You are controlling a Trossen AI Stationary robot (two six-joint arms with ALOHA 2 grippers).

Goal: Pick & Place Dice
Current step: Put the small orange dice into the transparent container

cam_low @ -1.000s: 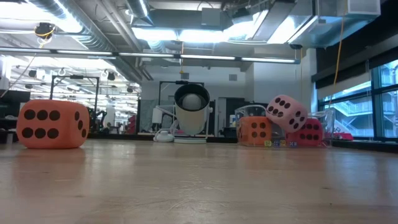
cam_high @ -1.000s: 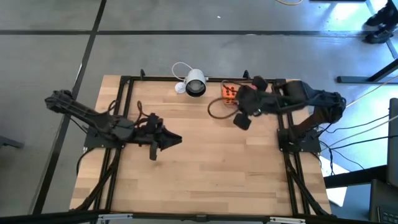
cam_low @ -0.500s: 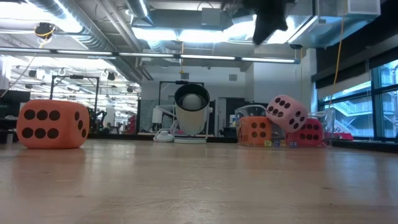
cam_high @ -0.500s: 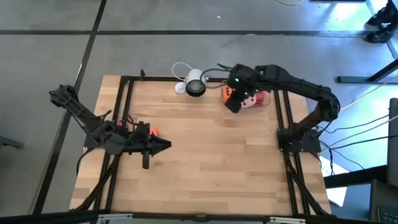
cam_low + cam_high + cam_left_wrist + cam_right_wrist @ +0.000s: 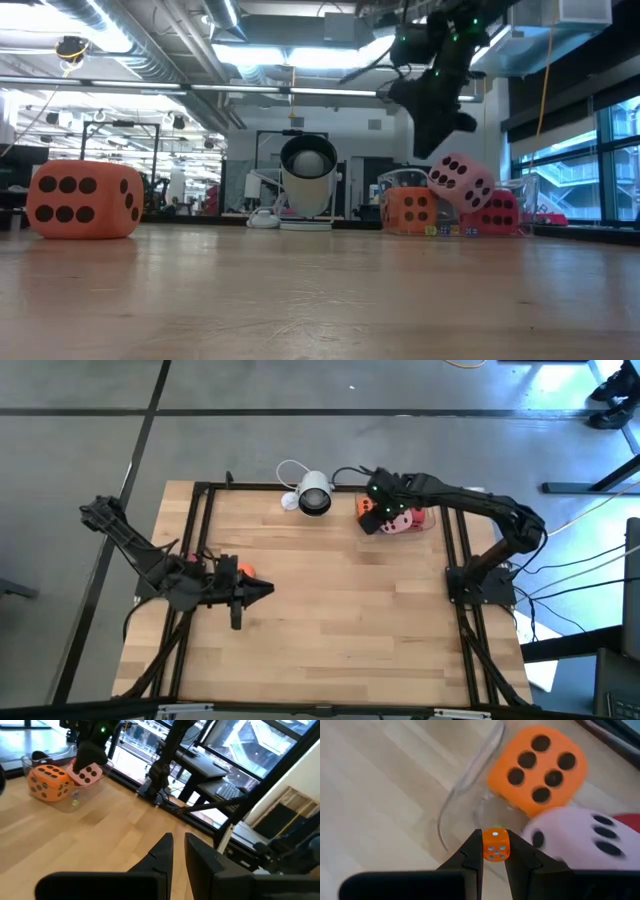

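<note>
The right hand [image 5: 494,851] pinches a small orange die [image 5: 495,845] above a clear container [image 5: 470,780].

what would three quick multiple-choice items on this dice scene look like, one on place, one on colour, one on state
1. Where does the right gripper hang?
A. over the clear container with the big dice
B. over the lone orange die at the left arm
C. over the white camera

2. What colour is the small die between the right gripper's fingers?
A. pink
B. orange
C. green

3. What state is the left gripper in?
A. clamped on a big die
B. fingers close together, nothing between them
C. spread wide

Answers:
1. A: the high view puts it above the container at the table's far right, by the pink die.
2. B: the right wrist view shows an orange cube with pale dots pinched between the fingers.
3. B: the left wrist view shows only a narrow, empty gap; the lone orange die sits apart on the table.
</note>
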